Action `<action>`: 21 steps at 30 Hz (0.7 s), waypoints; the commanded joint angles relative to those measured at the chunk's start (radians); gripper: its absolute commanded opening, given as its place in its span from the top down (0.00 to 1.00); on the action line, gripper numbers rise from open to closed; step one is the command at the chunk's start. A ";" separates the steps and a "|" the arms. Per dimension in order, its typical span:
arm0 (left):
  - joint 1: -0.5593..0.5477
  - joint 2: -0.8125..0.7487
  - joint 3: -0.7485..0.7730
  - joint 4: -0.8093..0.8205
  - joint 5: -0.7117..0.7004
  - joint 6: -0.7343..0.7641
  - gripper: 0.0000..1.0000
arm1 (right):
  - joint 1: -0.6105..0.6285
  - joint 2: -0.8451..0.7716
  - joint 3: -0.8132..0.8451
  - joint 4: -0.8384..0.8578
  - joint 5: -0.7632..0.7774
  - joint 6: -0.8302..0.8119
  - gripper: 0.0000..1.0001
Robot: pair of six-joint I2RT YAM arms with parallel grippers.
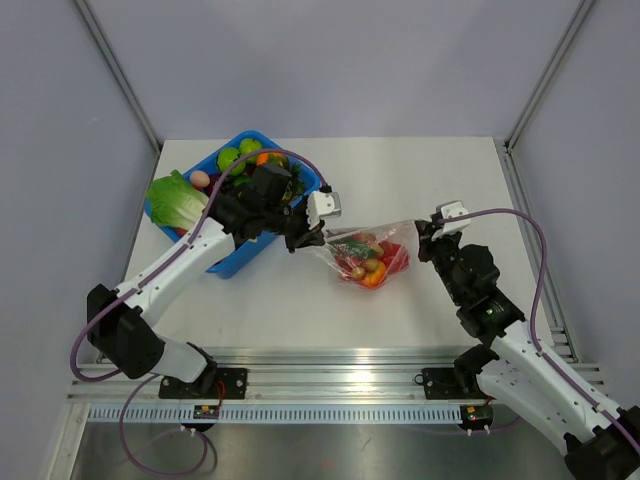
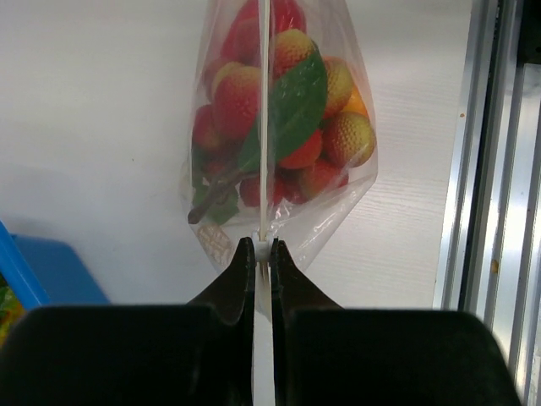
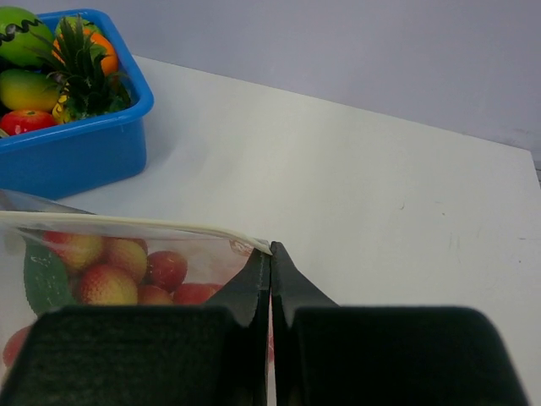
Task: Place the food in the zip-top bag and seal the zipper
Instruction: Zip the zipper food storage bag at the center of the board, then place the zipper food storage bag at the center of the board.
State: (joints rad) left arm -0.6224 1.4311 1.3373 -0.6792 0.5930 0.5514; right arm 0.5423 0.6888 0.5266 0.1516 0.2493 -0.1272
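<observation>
The left fingers point(image 2: 235, 279) were pressed together on the zipper point(image 2: 264, 127), nipping one end of the pale strip between their tips with no gap showing. The right fingers point(image 3: 251, 288) were closed just as tight, pinching the opposite corner of the zip-top bag point(image 1: 366, 256) right where the strip ended.

Strung between the two, the zipper ran crosswise over the worktop point(image 1: 430, 180), left to right, straight and taut, and that was the bag's long axis. Its belly bulged away from the strip toward the near edge where the arms were bolted. Inside lay the food point(image 2: 237, 97), a cluster of bumpy toy fruits, red fading to yellow, with a green leaf point(image 2: 292, 106) among them.

From the left wrist the strip showed edge-on as one thin line. From the right wrist it looked flat and closed over the stretch in view, but its far end was cut off at the picture's edge, so I could not tell if it was sealed all along. Nor could I tell whether the belly rested on the worktop or hung just clear of it.

To the left of the bag, not touching it, stood a blue bin point(image 3: 76, 148) holding a pineapple point(image 3: 80, 63), an orange point(image 3: 103, 46), a mango point(image 3: 30, 86) and a head of lettuce point(image 1: 178, 198). The left arm hid part of it from above. An aluminium rail point(image 2: 494, 169) ran along the worktop's near edge.
</observation>
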 commanded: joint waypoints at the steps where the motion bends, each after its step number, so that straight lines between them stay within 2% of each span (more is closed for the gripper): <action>1: 0.036 -0.066 -0.035 -0.045 -0.058 -0.024 1.00 | -0.013 -0.028 0.006 0.083 0.122 -0.026 1.00; 9: 0.073 -0.120 -0.075 -0.057 -0.078 -0.030 1.00 | -0.013 -0.026 0.001 0.097 0.131 -0.023 1.00; 21: 0.096 -0.132 -0.110 -0.046 -0.035 -0.053 1.00 | -0.013 -0.021 0.012 0.095 0.130 -0.014 1.00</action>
State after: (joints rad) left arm -0.5472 1.3338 1.2343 -0.7006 0.5697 0.5137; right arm 0.5423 0.6853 0.5213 0.1535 0.2939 -0.1268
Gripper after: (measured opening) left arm 0.034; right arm 0.009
